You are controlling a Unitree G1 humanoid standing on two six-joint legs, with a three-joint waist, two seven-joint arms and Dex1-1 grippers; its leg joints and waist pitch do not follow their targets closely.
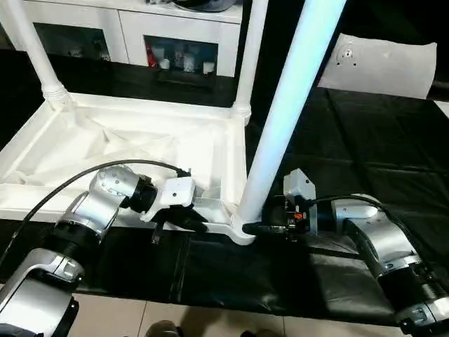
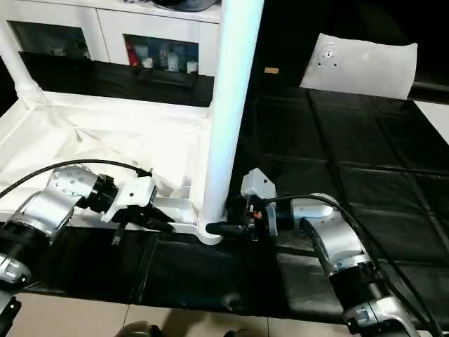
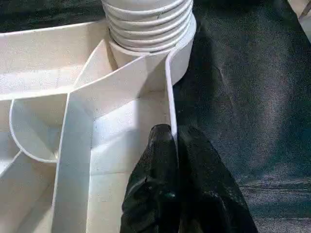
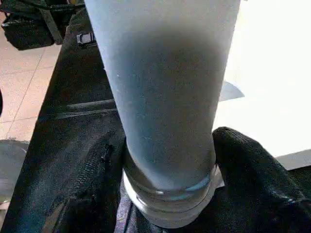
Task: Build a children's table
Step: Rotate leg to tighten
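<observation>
The white tabletop [image 1: 119, 140] lies upside down on the black cloth, ribbed underside up. Three legs stand in its corner sockets: far left [image 1: 31, 49], far right [image 1: 250, 56] and near right [image 1: 287, 119]. My left gripper [image 1: 188, 221] is shut on the tabletop's front rim [image 3: 170, 97], one black finger [image 3: 155, 165] inside the wall and one outside, close to the near-right socket. My right gripper [image 1: 263, 228] is shut on the base of the near-right leg [image 4: 165, 97], with a finger [image 4: 252, 174] on each side just above the threaded collar.
White glass-door cabinets [image 1: 175, 45] stand behind the tabletop. A flat white sheet [image 1: 386, 63] lies at the far right on the black cloth [image 1: 365, 140]. The cloth's front edge meets tiled floor [image 1: 224, 319] just below my forearms.
</observation>
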